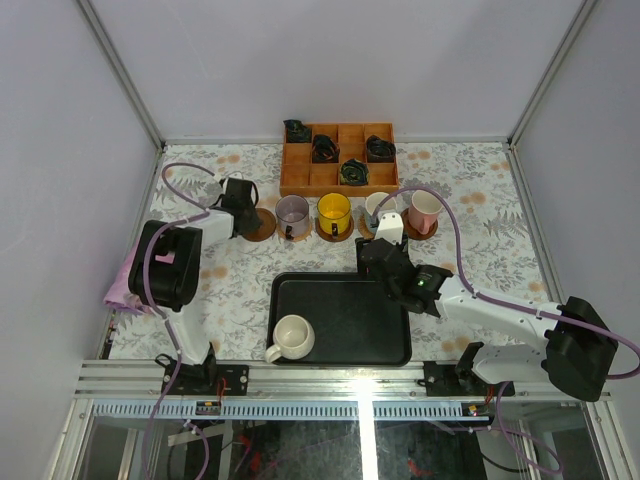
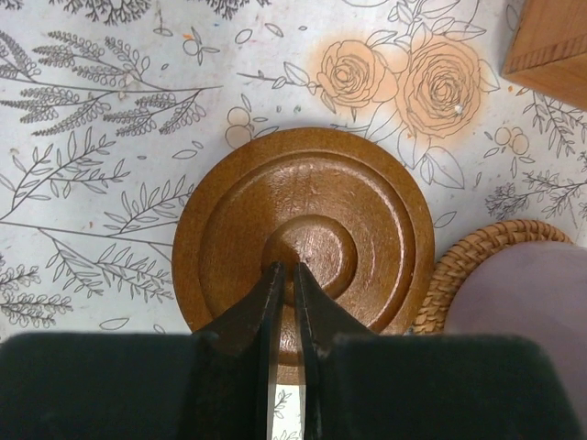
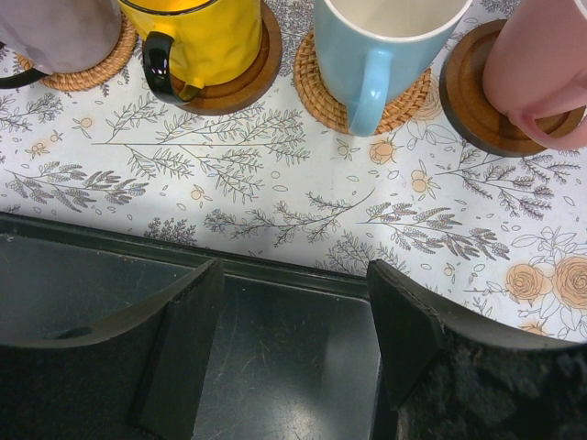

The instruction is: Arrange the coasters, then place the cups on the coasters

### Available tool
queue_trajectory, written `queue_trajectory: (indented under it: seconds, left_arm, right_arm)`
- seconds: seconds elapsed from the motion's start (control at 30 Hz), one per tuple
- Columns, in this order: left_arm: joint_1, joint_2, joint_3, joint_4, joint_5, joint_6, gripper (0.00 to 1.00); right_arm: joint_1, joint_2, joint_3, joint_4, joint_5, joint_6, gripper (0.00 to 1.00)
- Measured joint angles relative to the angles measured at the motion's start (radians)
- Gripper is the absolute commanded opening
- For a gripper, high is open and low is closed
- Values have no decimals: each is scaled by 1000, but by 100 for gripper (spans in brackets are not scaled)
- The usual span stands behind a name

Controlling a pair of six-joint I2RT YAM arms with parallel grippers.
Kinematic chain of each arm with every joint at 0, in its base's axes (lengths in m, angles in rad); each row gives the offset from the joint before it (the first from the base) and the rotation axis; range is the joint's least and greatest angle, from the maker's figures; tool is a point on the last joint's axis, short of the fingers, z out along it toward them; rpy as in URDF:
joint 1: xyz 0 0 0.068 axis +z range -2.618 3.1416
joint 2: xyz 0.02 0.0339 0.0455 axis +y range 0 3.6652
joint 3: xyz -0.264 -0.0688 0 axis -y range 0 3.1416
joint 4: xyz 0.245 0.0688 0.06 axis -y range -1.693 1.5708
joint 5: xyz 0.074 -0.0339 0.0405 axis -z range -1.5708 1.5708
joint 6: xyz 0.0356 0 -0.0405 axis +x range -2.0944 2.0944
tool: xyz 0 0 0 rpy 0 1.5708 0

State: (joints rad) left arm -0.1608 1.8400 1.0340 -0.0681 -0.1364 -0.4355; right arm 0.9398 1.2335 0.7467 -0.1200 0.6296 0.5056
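My left gripper (image 2: pixel 284 272) is shut, its tips just above the centre of a bare dark brown coaster (image 2: pixel 303 229) at the left end of the row (image 1: pixel 260 226). Beside it the mauve cup (image 1: pixel 292 214) stands on a woven tan coaster (image 2: pixel 477 252). Further right stand the yellow cup (image 3: pixel 188 37) on a dark coaster (image 3: pixel 248 84), the light blue cup (image 3: pixel 381 46) on a woven coaster (image 3: pixel 408 103), and the pink cup (image 3: pixel 537 64) on a dark coaster (image 3: pixel 472 110). The cream cup (image 1: pixel 293 337) sits in the black tray (image 1: pixel 350 310). My right gripper (image 3: pixel 293 275) hangs open and empty over the tray's far edge.
A wooden compartment box (image 1: pixel 338 158) holding dark items stands at the back, close behind the row of cups. A pink cloth (image 1: pixel 125 285) lies at the left table edge. The tray fills the near middle between both arm bases.
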Motion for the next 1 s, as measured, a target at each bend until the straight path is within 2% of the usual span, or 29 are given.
queue_trajectory:
  seconds: [0.57, 0.63, 0.9, 1.0]
  left_arm:
    - [0, -34, -42, 1, -1, -6, 8]
    - [0, -34, -42, 1, -1, -6, 13]
    - [0, -35, -37, 4, -1, -8, 42]
    - [0, -39, -32, -2, -1, -8, 48]
  right_arm:
    - [0, 0, 0, 2, -16, 3, 71]
    - [0, 0, 0, 2, -19, 3, 71]
    - [0, 0, 0, 2, -21, 3, 71]
    - [0, 0, 0, 2, -21, 3, 71]
